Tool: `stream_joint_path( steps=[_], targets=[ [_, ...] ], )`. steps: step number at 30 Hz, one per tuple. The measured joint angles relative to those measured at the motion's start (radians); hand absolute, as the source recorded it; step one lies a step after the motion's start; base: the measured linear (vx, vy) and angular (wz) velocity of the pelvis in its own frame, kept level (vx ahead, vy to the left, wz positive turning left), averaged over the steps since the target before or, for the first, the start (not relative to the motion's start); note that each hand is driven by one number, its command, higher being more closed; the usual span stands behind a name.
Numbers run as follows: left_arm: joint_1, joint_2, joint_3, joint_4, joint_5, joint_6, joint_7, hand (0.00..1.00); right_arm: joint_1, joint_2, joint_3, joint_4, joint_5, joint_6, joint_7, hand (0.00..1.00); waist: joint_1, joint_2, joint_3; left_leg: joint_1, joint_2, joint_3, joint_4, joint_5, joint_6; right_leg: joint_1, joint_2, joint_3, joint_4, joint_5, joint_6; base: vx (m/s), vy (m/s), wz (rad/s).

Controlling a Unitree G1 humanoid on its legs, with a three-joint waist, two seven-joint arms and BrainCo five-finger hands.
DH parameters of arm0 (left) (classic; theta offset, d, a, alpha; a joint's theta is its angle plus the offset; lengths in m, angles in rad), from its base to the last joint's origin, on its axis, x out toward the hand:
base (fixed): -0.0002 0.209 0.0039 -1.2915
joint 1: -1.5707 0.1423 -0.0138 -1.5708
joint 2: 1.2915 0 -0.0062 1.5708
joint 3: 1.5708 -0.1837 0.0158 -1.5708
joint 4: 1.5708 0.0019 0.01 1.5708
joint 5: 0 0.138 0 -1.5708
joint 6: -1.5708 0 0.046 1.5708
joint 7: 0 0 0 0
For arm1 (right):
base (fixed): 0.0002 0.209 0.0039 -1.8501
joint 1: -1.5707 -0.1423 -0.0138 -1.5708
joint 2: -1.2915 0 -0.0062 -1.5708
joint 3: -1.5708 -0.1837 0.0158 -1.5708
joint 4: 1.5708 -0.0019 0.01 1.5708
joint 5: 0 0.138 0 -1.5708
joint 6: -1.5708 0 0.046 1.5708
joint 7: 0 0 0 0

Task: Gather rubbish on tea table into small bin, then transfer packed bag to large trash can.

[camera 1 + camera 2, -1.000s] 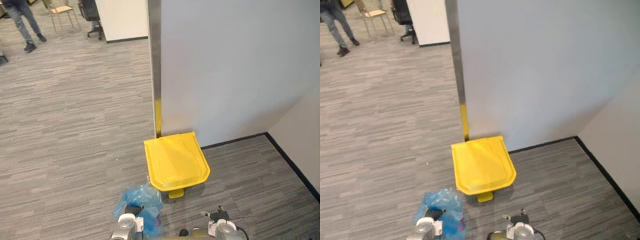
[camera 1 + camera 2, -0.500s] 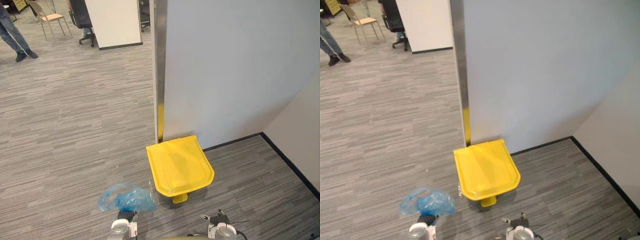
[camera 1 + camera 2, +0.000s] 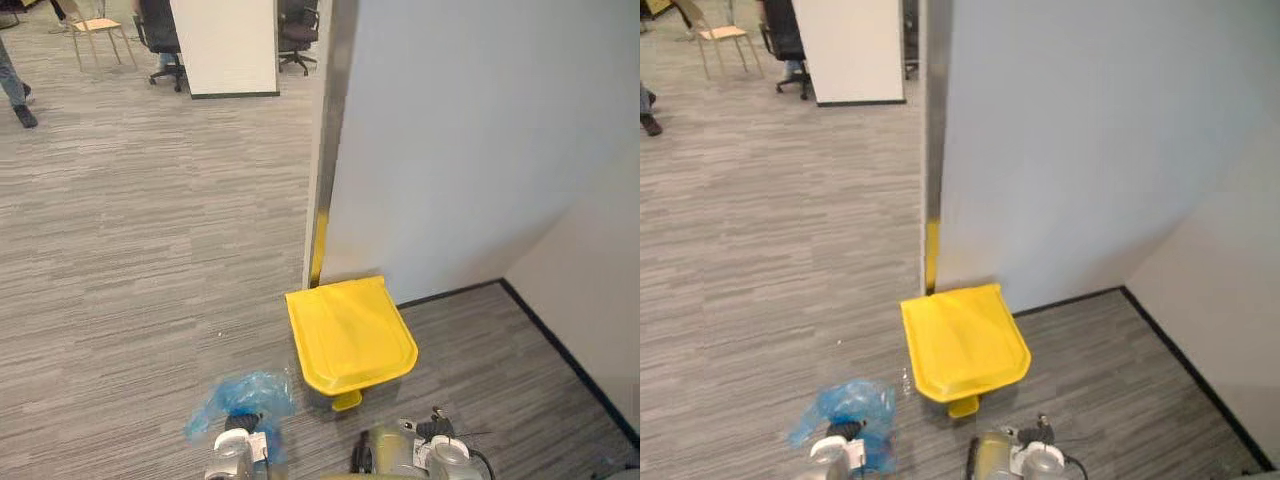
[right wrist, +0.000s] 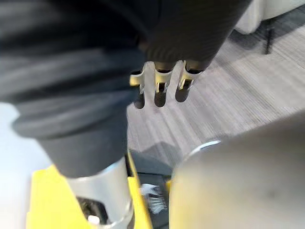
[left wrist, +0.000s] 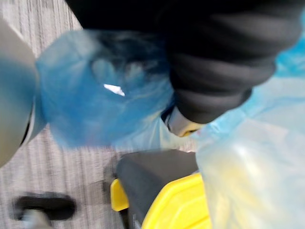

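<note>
Clutching blue bag, left hand — yellow trash can near, right hand slack

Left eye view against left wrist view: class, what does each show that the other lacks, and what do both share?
The left eye view adds the white wall, the office chairs far off, and the yellow bin whole, lid shut. The left wrist view adds a close-up of the left robot hand, its dark ribbed cover against the plastic. Both share the blue rubbish bag, some of the yellow bin and the grey floor.
</note>
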Motion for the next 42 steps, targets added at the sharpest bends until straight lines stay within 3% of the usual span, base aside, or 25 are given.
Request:
stream_joint_path(
  steps=[1,2,3,4,6,9,12,20,25,30,33,42],
  targets=[
    [-0.002,-0.002,0.0,0.0,-0.004,0.0,0.0,1.0,-0.001,0.0,-0.012,0.003,0.007,0.002,-0.002,0.0,0.0,-0.002,0.002,0.0,0.0,-0.017,0.039,-0.035,-0.009,0.018,-0.005,-0.017,-0.03,0.001,-0.008,0.27,-0.159,0.41],
    [-0.007,-0.001,0.0,-0.001,-0.004,-0.002,0.0,1.0,0.003,0.005,-0.019,0.005,0.006,0.012,-0.006,0.0,0.005,-0.016,0.004,0.002,-0.015,-0.035,0.064,-0.063,-0.031,0.066,-0.01,-0.012,-0.078,-0.038,0.009,0.38,-0.228,0.34],
    [-0.017,-0.005,0.0,0.0,-0.004,-0.002,0.001,1.0,-0.003,0.006,-0.026,0.003,0.003,0.014,-0.005,0.0,0.01,-0.011,0.014,0.006,-0.012,-0.041,0.077,-0.075,-0.041,0.068,-0.009,-0.01,-0.077,-0.01,0.015,0.3,-0.165,0.15],
    [-0.028,-0.021,-0.001,-0.001,-0.005,-0.002,-0.001,1.0,-0.022,-0.009,-0.046,0.001,0.004,0.012,-0.01,0.0,0.015,0.036,0.045,0.012,0.015,-0.054,0.09,-0.092,-0.054,0.07,0.012,-0.024,-0.039,-0.048,0.033,0.28,-0.14,0.1],
    [-0.031,-0.03,-0.002,-0.001,-0.004,-0.002,-0.001,1.0,-0.023,-0.012,-0.083,-0.003,0.012,0.01,-0.017,0.0,0.002,0.053,0.052,0.029,0.024,-0.093,0.067,-0.096,-0.052,0.07,0.021,-0.036,0.006,-0.056,0.017,0.21,-0.111,0.4],
    [-0.03,-0.047,-0.005,-0.002,0.008,-0.002,-0.005,1.0,-0.018,-0.011,-0.089,-0.002,0.013,0.01,-0.017,0.0,0.016,0.054,0.051,0.064,0.037,-0.128,0.04,-0.092,-0.051,0.074,0.026,-0.057,0.077,-0.124,-0.005,0.26,-0.118,0.22],
    [-0.023,-0.047,-0.009,-0.002,0.01,0.0,-0.011,1.0,-0.012,-0.009,-0.085,0.001,0.014,0.01,-0.015,0.0,0.017,0.049,0.044,0.063,0.039,-0.147,0.05,-0.091,-0.054,0.073,0.006,-0.079,0.127,-0.15,-0.007,0.19,-0.043,0.16],
    [-0.053,-0.041,-0.012,-0.005,0.009,0.0,-0.021,1.0,-0.029,-0.014,-0.01,0.0,0.015,0.012,-0.017,0.0,0.03,0.024,0.034,-0.093,0.007,-0.217,0.135,-0.091,-0.055,-0.003,-0.03,-0.087,0.106,-0.129,-0.012,-0.02,0.025,0.19],
    [-0.053,-0.042,-0.039,-0.009,0.007,0.0,-0.019,1.0,-0.051,-0.026,0.062,-0.01,0.016,0.011,-0.019,0.0,0.03,0.032,0.034,-0.137,0.006,-0.273,0.139,-0.092,-0.062,-0.022,-0.031,-0.124,0.096,-0.127,-0.006,-0.09,-0.044,0.21],
    [-0.06,-0.032,-0.094,-0.072,0.005,-0.005,0.0,1.0,-0.089,-0.028,0.177,-0.162,0.017,0.007,-0.03,0.0,0.031,0.066,0.044,-0.274,0.011,-0.32,0.227,-0.083,-0.076,-0.088,-0.028,-0.144,0.111,-0.132,-0.01,-0.11,-0.097,0.33],
    [-0.059,-0.009,-0.121,-0.102,0.002,-0.008,0.019,1.0,-0.157,-0.033,0.251,-0.255,0.014,-0.013,-0.043,0.0,0.033,0.068,0.045,-0.317,0.015,-0.321,0.258,-0.081,-0.079,-0.114,-0.028,-0.15,0.119,-0.128,-0.015,-0.08,-0.048,0.11],
    [-0.124,0.022,-0.241,-0.248,-0.055,-0.041,0.022,1.0,-0.473,-0.185,0.385,-0.34,-0.096,-0.012,-0.059,0.0,0.056,0.047,0.132,-0.423,0.014,-0.314,0.289,-0.079,-0.085,-0.175,-0.009,-0.112,0.078,-0.047,-0.015,-0.1,-0.007,0.07]
  ],
)
